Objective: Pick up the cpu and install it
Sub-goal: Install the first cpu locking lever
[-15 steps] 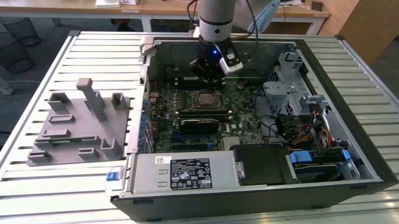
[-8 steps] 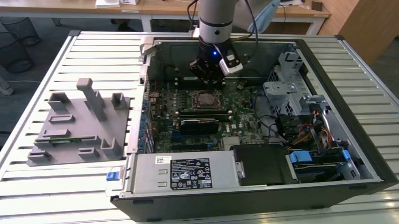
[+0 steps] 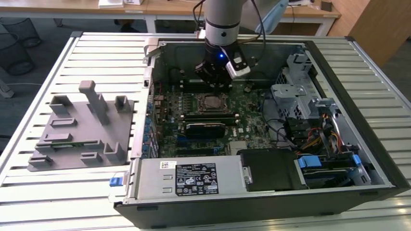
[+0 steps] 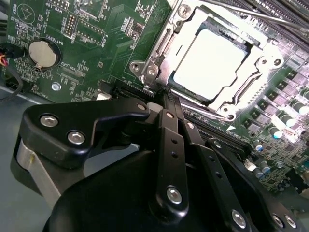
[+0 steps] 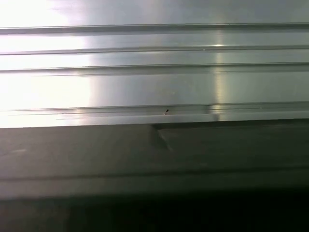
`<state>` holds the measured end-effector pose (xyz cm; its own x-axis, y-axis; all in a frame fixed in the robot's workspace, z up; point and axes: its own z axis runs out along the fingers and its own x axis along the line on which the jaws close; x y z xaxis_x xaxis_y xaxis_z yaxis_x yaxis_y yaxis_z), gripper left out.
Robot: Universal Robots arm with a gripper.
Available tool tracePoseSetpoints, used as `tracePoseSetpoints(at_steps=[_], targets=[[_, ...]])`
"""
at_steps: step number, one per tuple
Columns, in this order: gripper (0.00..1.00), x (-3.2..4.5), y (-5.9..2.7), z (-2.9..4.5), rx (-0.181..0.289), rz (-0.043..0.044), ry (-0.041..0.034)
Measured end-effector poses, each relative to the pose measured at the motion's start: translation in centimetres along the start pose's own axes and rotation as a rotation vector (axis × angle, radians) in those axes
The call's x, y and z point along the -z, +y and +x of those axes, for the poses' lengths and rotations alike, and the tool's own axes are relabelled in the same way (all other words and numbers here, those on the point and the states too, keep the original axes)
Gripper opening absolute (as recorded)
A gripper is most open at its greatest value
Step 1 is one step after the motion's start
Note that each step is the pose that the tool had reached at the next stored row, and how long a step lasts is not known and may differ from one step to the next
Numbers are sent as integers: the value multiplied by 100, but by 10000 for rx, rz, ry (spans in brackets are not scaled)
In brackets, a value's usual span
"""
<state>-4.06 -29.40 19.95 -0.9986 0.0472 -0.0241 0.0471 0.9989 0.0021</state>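
CPU is seated flat in the socket frame on the motherboard, its silvery top plate showing inside the metal surround; it is not in the gripper's grasp.

Working from near to far in the second wrist view: the gripper occupies the foreground, its black linkage bars converging so that the fingers stand drawn together with nothing between them. The tips sit just beside the near corner of the socket frame, by a screw post, apart from the chip itself. To the left of the socket, a round coin cell is mounted on the green board, well apart from the chip.

In the exterior view the gripper hangs from the arm inside the open computer case, just above and behind the socket with the CPU. The case lies on its side on a ribbed metal table. Nearer the camera, the grey power supply box fills the case's front edge. On the exterior view's left, a grey plastic fixture with upright blocks rests on the table, close beside the case.

The first wrist view shows ribbed metal surface above a dark band.
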Motion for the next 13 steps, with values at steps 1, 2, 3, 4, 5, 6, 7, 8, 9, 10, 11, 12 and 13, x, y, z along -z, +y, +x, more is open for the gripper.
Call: tracePoseSetpoints(at_steps=[1,2,3,4,5,6,7,8,9,10,11,12,13], targets=[[11,-7,0,-2,1,31,0],[11,-12,-1,-3,1,55,2],[11,-16,-1,-5,1,72,3],[11,-21,-1,-7,1,87,3],[11,-25,0,-9,1,101,2],[11,-28,0,-11,1,107,1],[11,-29,0,-13,2,107,-1],[11,-30,1,-13,2,100,-4],[11,-26,1,-14,1,91,-4],[11,-21,4,-16,1,53,-14],[11,-5,4,-17,2,46,-17],[11,18,3,-16,1,49,-8],[11,31,1,-15,1,51,-2]])
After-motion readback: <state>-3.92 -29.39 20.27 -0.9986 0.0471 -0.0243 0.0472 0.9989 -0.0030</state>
